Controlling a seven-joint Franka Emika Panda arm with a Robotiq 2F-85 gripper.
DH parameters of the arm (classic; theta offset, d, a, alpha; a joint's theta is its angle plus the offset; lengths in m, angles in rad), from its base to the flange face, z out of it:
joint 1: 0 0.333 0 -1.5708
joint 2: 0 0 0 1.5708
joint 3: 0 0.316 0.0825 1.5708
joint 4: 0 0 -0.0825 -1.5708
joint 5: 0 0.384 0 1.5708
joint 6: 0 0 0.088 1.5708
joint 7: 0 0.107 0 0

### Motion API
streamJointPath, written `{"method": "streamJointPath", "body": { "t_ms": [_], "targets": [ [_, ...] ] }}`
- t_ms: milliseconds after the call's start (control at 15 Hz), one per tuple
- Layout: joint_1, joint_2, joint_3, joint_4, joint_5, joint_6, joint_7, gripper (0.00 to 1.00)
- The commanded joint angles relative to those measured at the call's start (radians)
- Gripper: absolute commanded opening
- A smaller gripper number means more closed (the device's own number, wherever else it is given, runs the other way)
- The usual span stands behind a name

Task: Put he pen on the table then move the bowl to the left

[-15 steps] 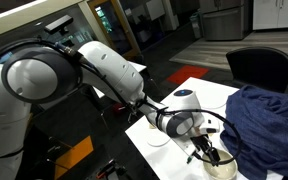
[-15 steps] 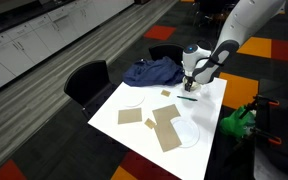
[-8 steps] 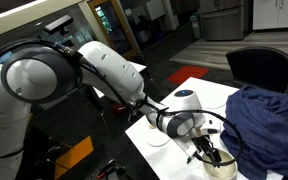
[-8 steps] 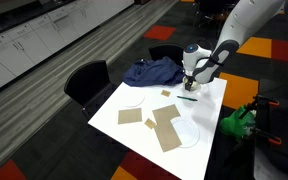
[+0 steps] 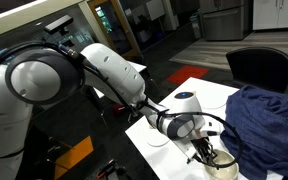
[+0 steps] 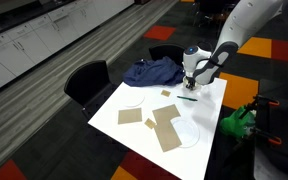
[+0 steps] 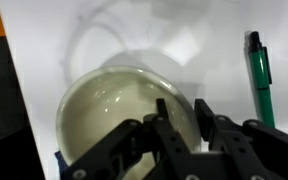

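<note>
At the robot's end of the large white rectangular tabletop [image 6: 209, 115], under the wrist: small round cream-white bowl [image 7: 114, 110], upright. Thin green pen [image 7: 260, 75] lies flat on the table beside it, apart from the rim. Pen part looks done; step in hand judged to be gripping the bowl.

Robotiq gripper [image 7: 187, 108] stands astride the bowl's near wall, one of its black fingers [image 7: 166, 118] inside, the other outside, gap narrow. Whether the pads already pinch the wall: cannot tell.

For a good move:
- Get a firm bite on the wall first; a thin rim can slip or tip.
- Lift only slightly, or slide, keeping the bowl level.
- Carry it clear of the pen.
- Mind the rumpled dark blue cloth [image 6: 152, 72] and flat white plate [image 6: 132, 99] further along the table.
</note>
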Motion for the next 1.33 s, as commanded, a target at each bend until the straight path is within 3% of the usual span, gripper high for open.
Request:
{"method": "streamJointPath", "body": {
  "t_ms": [0,133,667,1267],
  "targets": [
    [-0.021,0.011,0.019,0.015,0.026,0.003,-0.037,0.05],
    [-0.021,0.014,0.021,0.017,0.027,0.002,-0.036,0.00],
    [0.012,0.004,0.007,0.012,0.023,0.003,-0.005,0.03],
    [0.049,-0.004,0.040,0.041,0.020,-0.010,-0.013,0.03]
  ]
}}
